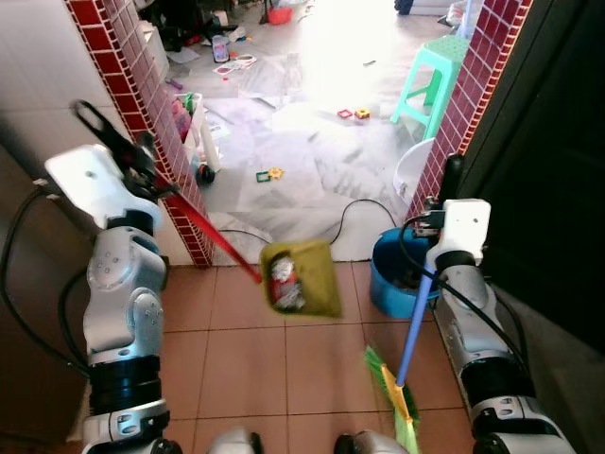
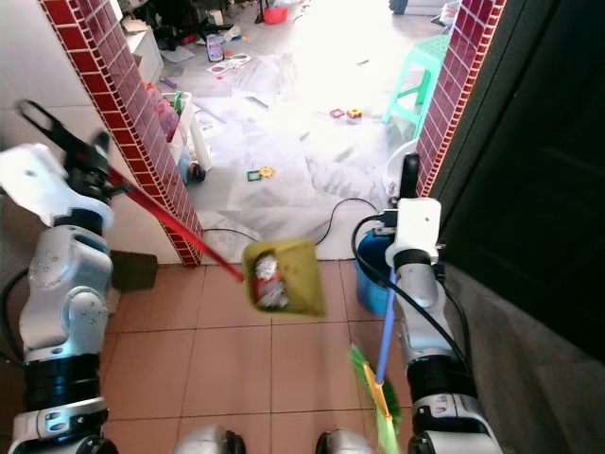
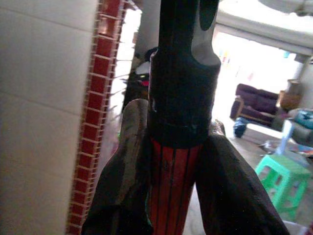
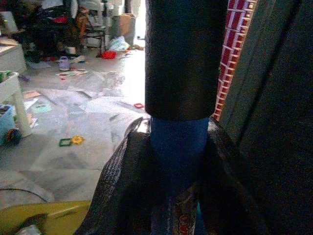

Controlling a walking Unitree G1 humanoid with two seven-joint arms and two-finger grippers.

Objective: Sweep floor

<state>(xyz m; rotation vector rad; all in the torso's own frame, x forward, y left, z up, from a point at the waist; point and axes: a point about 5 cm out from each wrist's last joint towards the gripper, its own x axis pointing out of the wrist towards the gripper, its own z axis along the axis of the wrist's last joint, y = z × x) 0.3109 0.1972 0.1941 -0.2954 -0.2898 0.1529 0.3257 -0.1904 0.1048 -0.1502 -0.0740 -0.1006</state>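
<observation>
Overhead, left gripper [image 1: 142,163] clenched red dustpan handle [image 1: 213,235], long axis slanting down toward yellow plastic dustpan [image 1: 302,277] holding debris, raised above tiled floor [image 1: 236,359]. Right gripper [image 1: 437,232] clenched near-upright blue broom handle [image 1: 414,326]; green bristles [image 1: 392,392] pointed floorward.

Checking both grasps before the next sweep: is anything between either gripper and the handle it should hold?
No. The left gripper is shut directly on the red dustpan handle, and the right gripper on the blue broom handle.

2 silver arms [image 1: 118,312], white wrists, black cables.
</observation>
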